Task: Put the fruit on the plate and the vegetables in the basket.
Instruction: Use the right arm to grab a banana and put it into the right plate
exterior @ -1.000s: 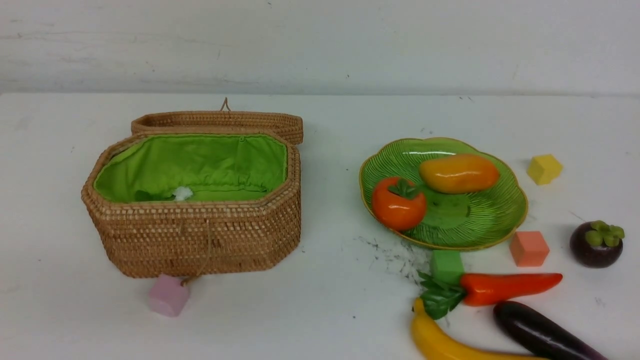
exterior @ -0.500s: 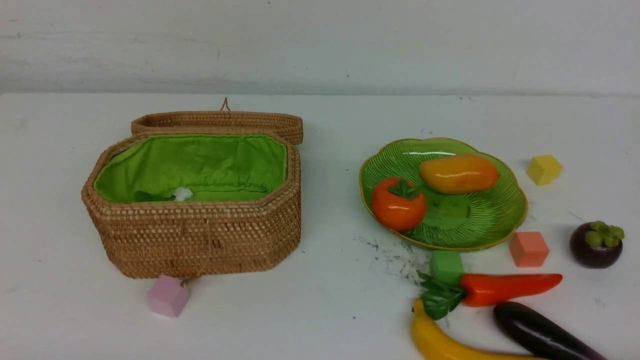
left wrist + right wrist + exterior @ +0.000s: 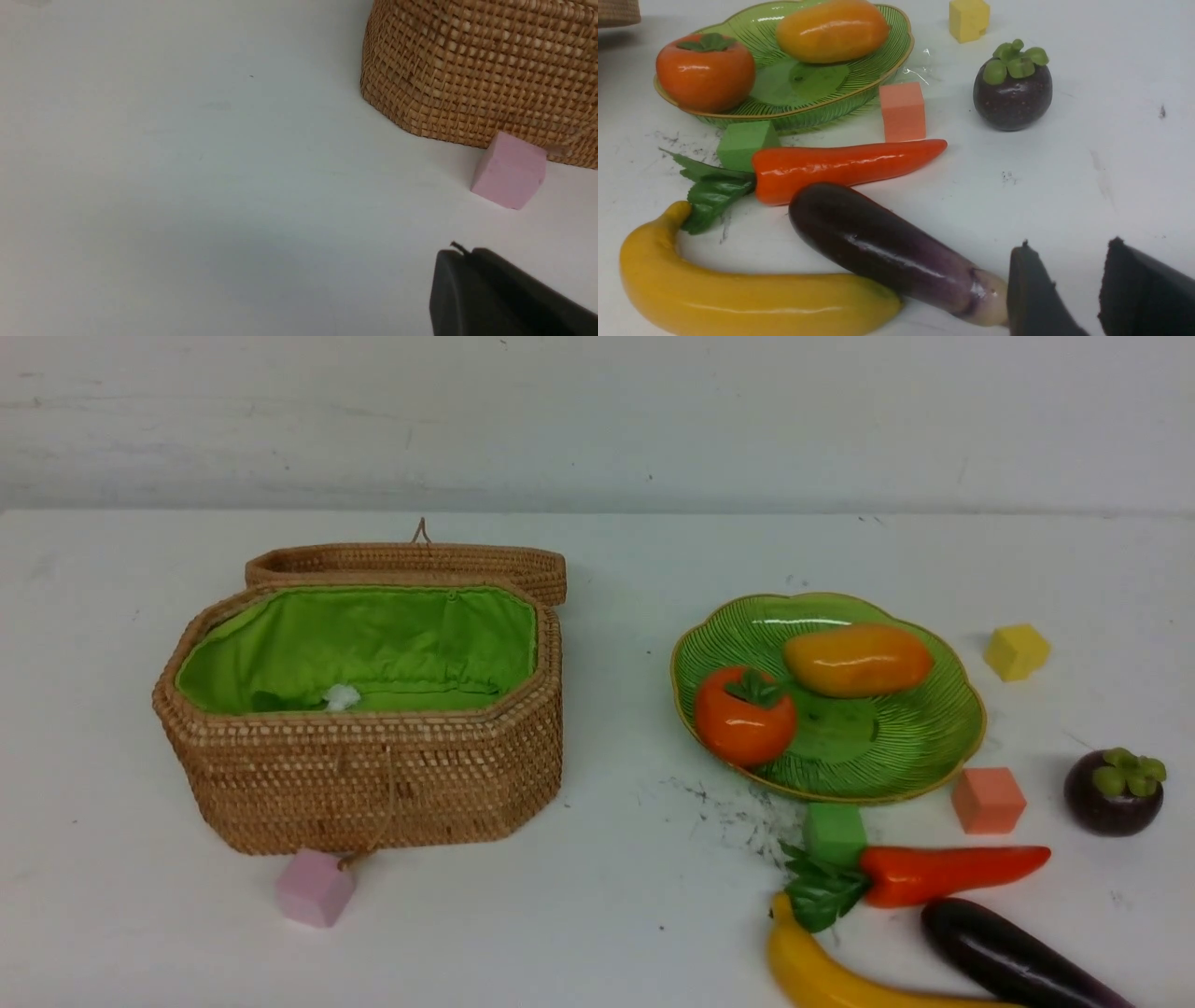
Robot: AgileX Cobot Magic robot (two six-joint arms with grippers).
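The mango (image 3: 857,659) and persimmon (image 3: 744,717) lie on the green plate (image 3: 920,737). The mangosteen (image 3: 1114,791), carrot (image 3: 943,874), eggplant (image 3: 1008,957) and banana (image 3: 831,975) lie on the table at front right. The open basket (image 3: 364,784) holds the radish (image 3: 341,696), mostly hidden. Neither gripper shows in the front view. My right gripper (image 3: 1070,243) is open and empty, above the table, short of the eggplant's (image 3: 878,242) pale end. My left gripper (image 3: 460,254) is shut and empty, low over the table near the basket wall (image 3: 481,70).
Foam cubes lie about: pink (image 3: 314,887) in front of the basket, green (image 3: 834,833) and orange (image 3: 988,800) at the plate's front rim, yellow (image 3: 1016,651) to its right. The basket lid (image 3: 411,560) lies open behind it.
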